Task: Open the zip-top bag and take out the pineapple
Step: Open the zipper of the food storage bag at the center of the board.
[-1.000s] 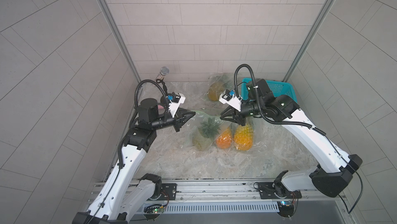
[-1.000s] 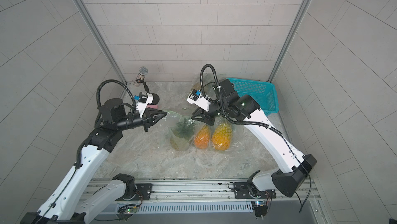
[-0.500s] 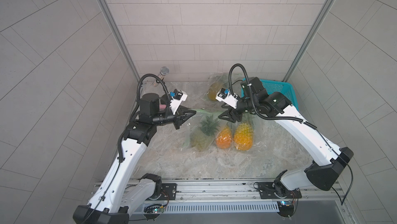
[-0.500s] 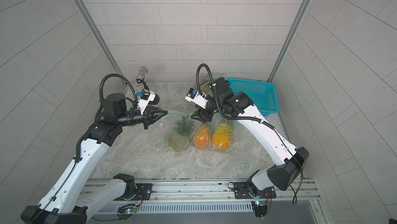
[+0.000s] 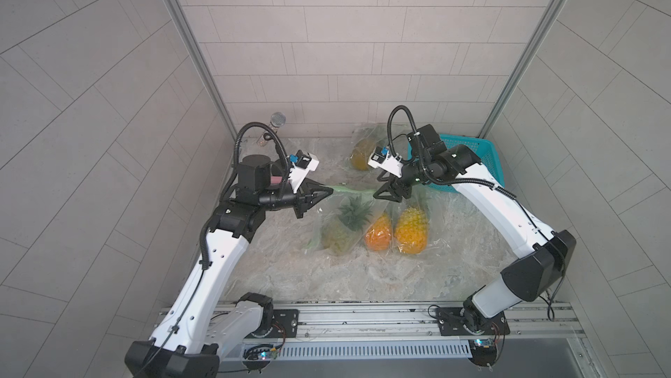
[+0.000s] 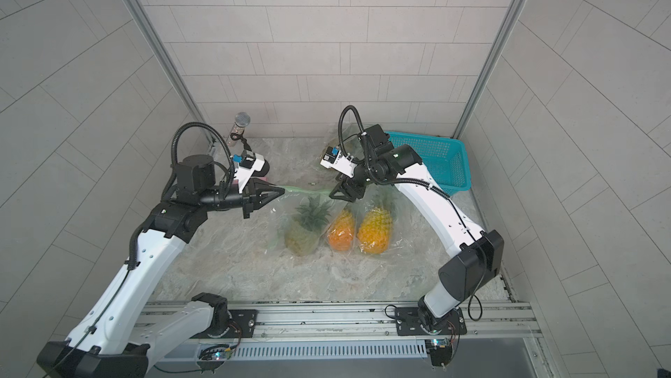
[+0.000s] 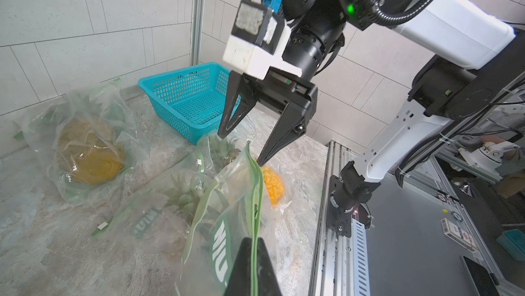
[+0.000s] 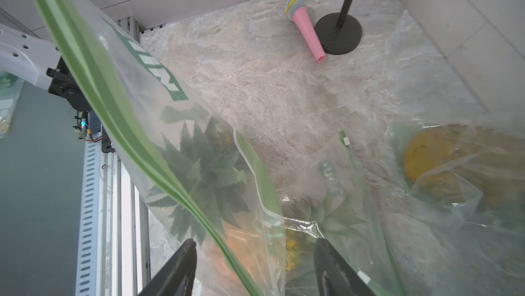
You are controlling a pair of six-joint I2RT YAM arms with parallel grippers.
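With the left gripper (image 5: 328,191) clamped on one end of the green seal (image 5: 350,190) of the zip-top bag (image 5: 323,225) and the right gripper (image 7: 242,149) spread open astride its far end (pineapple (image 5: 337,236) bagged below both), I'd pinch a single lip there, then peel away.

Inspection: the seal strip of the zip-top bag (image 7: 224,232) runs between the spread jaws of the right gripper (image 7: 241,149). Directly beneath, bagged pineapples (image 5: 411,231) crowd the desk (image 5: 276,267); teal basket (image 7: 181,101) close behind. Below the left gripper (image 5: 330,190), the held bag hangs, passage not free.
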